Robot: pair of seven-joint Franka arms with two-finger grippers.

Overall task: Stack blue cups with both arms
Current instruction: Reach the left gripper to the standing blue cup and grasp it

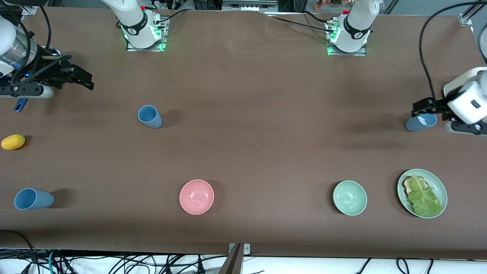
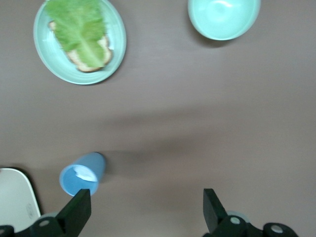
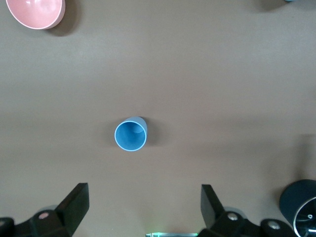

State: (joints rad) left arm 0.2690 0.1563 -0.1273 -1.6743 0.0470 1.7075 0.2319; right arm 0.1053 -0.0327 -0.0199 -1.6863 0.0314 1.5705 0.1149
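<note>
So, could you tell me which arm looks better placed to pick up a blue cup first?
Probably right: the open right gripper hangs right over a blue cup. The open left gripper is over bare table.

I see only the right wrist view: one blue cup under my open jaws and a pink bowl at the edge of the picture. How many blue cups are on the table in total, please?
Observer: Three. Besides your cup, a second blue cup is nearer to the front camera, at the right arm's end of the table.
Operator: Where is the third one?
Observer: The third blue cup is at the left arm's end, just beside the left gripper, whose jaws are open and hold nothing.
Operator: Is anything lying close to the second cup?
Observer: Only a yellow fruit, a little farther from the front camera. The right gripper hangs over your cup, not over the fruit.
</note>
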